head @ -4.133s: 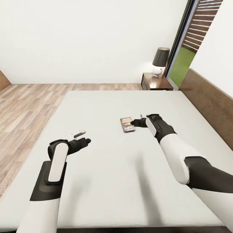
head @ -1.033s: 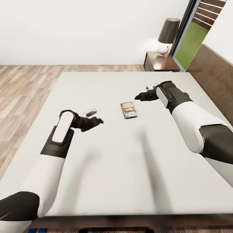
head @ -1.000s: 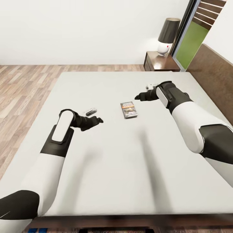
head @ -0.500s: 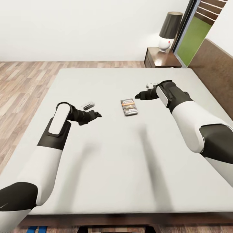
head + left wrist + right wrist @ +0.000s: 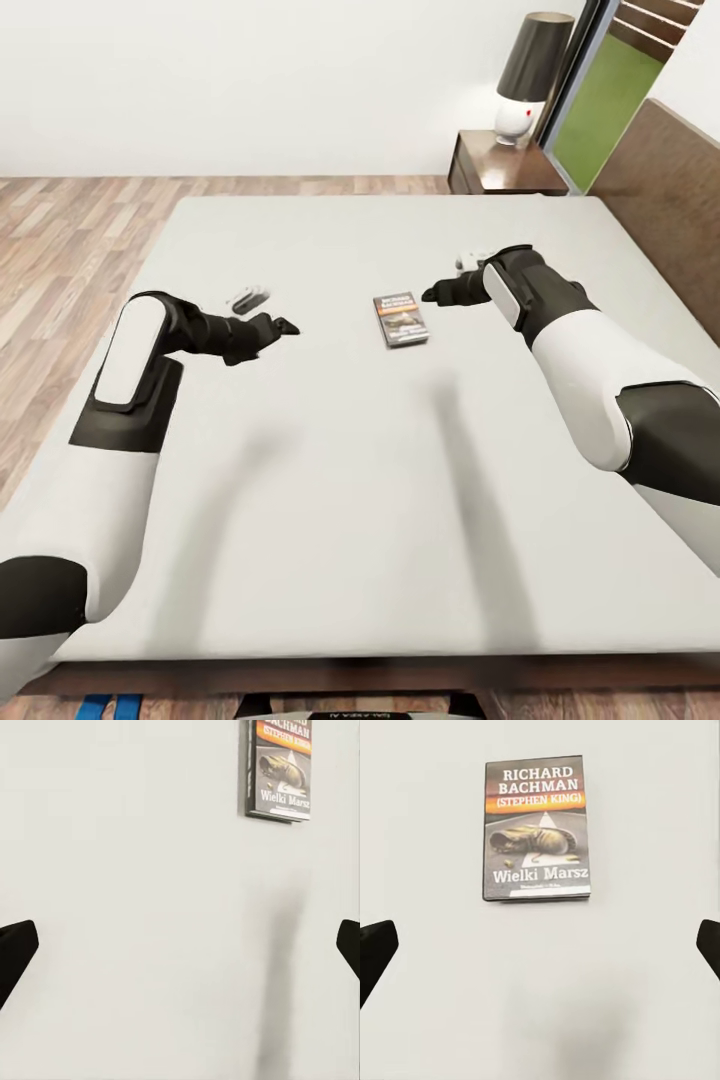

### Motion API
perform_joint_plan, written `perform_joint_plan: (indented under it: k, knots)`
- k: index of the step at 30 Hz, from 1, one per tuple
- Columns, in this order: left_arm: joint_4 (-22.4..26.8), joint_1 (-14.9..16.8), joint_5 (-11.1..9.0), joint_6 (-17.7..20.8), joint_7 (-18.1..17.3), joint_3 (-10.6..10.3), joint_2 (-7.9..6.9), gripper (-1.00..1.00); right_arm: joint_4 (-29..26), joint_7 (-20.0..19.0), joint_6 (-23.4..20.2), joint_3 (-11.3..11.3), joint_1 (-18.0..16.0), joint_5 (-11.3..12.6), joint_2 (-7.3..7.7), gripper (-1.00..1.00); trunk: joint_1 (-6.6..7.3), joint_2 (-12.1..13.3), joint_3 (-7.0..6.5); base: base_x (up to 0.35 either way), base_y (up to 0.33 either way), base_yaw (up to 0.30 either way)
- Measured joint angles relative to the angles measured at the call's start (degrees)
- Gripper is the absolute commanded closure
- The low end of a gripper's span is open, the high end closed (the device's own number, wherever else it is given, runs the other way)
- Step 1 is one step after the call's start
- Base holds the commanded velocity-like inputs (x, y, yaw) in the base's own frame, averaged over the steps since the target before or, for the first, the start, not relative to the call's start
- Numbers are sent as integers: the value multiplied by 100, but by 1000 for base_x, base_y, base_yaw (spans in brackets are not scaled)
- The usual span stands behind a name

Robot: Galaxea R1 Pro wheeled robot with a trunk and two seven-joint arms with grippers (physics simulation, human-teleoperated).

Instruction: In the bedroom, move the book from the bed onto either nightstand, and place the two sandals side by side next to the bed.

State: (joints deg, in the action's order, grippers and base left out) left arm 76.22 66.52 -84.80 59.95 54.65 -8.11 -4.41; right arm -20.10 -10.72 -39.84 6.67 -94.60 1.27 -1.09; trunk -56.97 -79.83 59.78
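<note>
The book point(image 5: 400, 318) lies flat, cover up, near the middle of the bed's pale mattress point(image 5: 380, 470). My right gripper point(image 5: 432, 294) hovers open just to the book's right, apart from it. In the right wrist view the book point(image 5: 537, 830) sits ahead of the open right gripper point(image 5: 540, 945). My left gripper point(image 5: 285, 326) is open over the mattress well to the book's left. The left wrist view catches the book point(image 5: 279, 769) off to one side of the open left gripper point(image 5: 180, 952). The nightstand point(image 5: 505, 170) stands at the bed's far right corner. Two blue sandal tips point(image 5: 108, 706) peek out below the bed's foot.
A white-based lamp with a dark shade point(image 5: 530, 65) stands on the nightstand. The wooden headboard point(image 5: 660, 190) runs along the bed's right side, with the window point(image 5: 605, 100) beyond it. Wood-plank floor point(image 5: 60, 260) lies left of the bed.
The head camera has shifted, so the whole scene sits slightly higher. My left arm has swung outward, taking its gripper further left of the book. The right gripper keeps its place beside the book.
</note>
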Motion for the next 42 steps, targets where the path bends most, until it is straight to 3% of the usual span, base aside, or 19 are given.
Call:
perform_joint_plan:
  k: [3,12,29,42]
  knots:
    - [86,-12,-233,0,92,-12,-138,-100,-15,23,25,0,2,1,0,-100,-66,-120,80,0,0,0]
    - [164,-86,-435,-1,178,-22,-263,-100,-148,39,107,8,26,-2,1,-100,-88,-162,178,0,0,0]
    - [169,-41,-472,-1,198,-17,-215,-100,-296,40,165,21,37,-5,7,-100,-88,-162,299,0,0,6]
    - [168,-40,-469,-2,197,-16,-198,-100,-537,56,186,38,49,-14,15,-100,-88,-162,309,0,0,156]
